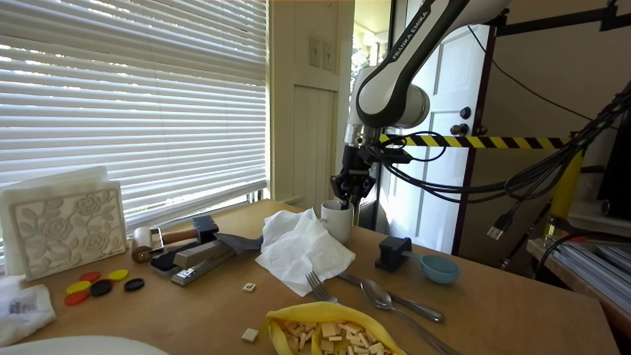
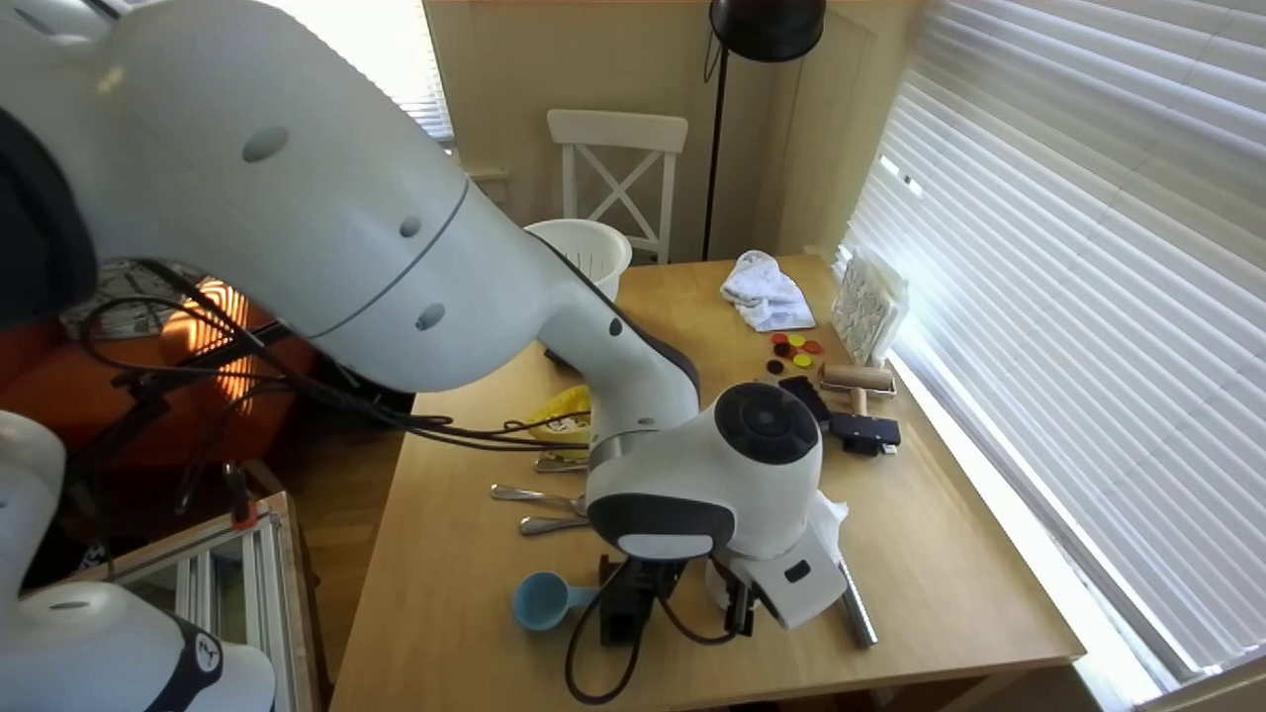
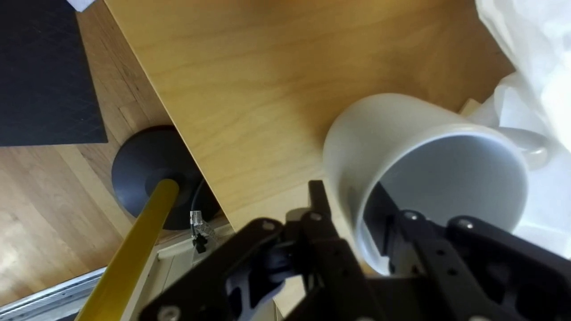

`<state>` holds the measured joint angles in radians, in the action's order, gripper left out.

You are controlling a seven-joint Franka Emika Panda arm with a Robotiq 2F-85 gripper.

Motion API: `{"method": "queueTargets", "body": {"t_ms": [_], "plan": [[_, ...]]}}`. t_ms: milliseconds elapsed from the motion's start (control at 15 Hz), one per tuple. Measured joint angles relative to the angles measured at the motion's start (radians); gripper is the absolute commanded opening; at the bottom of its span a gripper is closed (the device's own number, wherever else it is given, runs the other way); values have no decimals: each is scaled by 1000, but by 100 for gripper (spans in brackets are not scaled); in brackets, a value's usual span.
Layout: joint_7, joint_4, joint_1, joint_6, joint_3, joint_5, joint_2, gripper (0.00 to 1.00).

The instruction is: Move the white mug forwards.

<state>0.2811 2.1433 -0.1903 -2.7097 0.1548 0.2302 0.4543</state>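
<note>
Daylight comes through the white window blinds (image 1: 133,108) in an exterior view, their slats glowing; glare whitens the door (image 1: 416,222), while the brownish wall (image 1: 567,59) beside it lies dim; the far window (image 2: 396,44) in an exterior view is burnt out white; in the wrist view the crumpled white tissue (image 3: 553,67) is overexposed; the white mug (image 3: 379,129) is shaded grey inside; a soft shadow darkens the tabletop (image 3: 232,111) beside it; the pincer (image 3: 350,200) is slightly out of focus.
</note>
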Motion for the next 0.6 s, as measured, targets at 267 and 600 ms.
{"method": "queueTargets", "body": {"t_ms": [267,600], "plan": [[4,-4,1,0,4,0,5,3],[19,9,33,6,47,-25,-43,3]]}}
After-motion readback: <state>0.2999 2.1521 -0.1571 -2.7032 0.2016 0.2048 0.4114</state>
